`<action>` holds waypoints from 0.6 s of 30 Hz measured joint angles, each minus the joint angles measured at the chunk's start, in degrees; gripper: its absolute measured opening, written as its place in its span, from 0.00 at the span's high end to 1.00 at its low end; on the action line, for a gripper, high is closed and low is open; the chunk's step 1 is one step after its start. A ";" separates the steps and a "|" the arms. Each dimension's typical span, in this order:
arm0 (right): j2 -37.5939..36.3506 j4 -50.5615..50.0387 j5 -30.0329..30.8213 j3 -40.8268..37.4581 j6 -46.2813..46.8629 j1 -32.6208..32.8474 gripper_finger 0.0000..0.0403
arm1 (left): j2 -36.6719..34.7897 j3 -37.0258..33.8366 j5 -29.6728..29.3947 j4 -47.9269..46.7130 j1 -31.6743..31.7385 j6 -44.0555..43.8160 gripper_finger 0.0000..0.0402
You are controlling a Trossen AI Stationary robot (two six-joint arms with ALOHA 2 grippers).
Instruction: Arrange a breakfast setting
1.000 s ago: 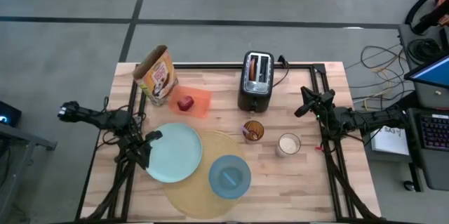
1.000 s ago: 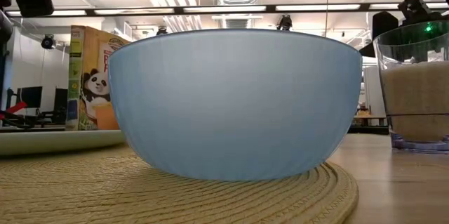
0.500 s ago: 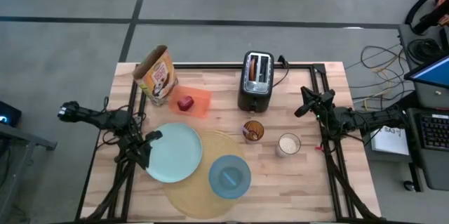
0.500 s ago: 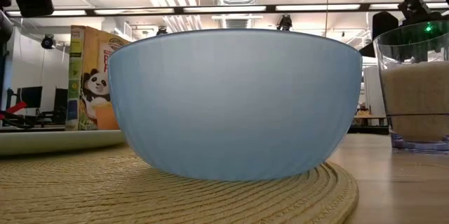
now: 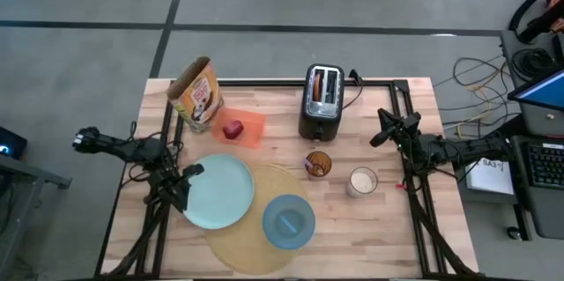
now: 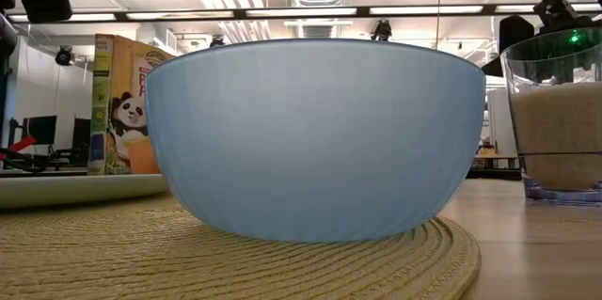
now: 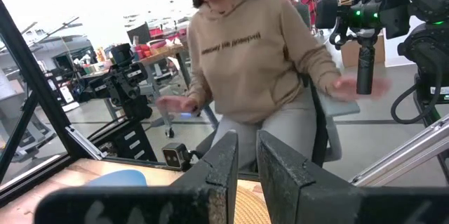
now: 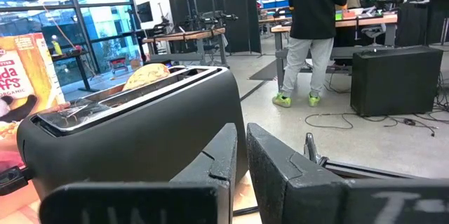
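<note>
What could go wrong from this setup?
The blue bowl sits near the placemat edge, so a careless nudge might slide it off. The glass of cereal stands close to the right arm's likely path and could tip. The bagel sticks only partly out of the toaster, an awkward grasp.

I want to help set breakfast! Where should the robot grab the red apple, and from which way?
Probably from straight above, closing the tool across the round middle of the red apple. It sits alone on the orange mat, with the cereal box close on one side, so coming down avoids bumping that. The left tool is the nearer one.
</note>
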 joint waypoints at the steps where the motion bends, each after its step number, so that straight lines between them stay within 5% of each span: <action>1: 0.00 -0.01 -0.02 0.00 0.00 0.00 0.93 | 0.01 0.01 0.00 0.00 -0.01 -0.01 0.91; 11: -0.01 0.06 -0.03 0.00 1.39 0.00 0.93 | 0.01 0.01 -0.49 12.11 -0.07 1.58 0.91; 18: 0.01 2.11 -4.89 -0.02 24.44 0.00 0.93 | -0.01 0.01 -0.48 30.65 -0.07 1.66 0.91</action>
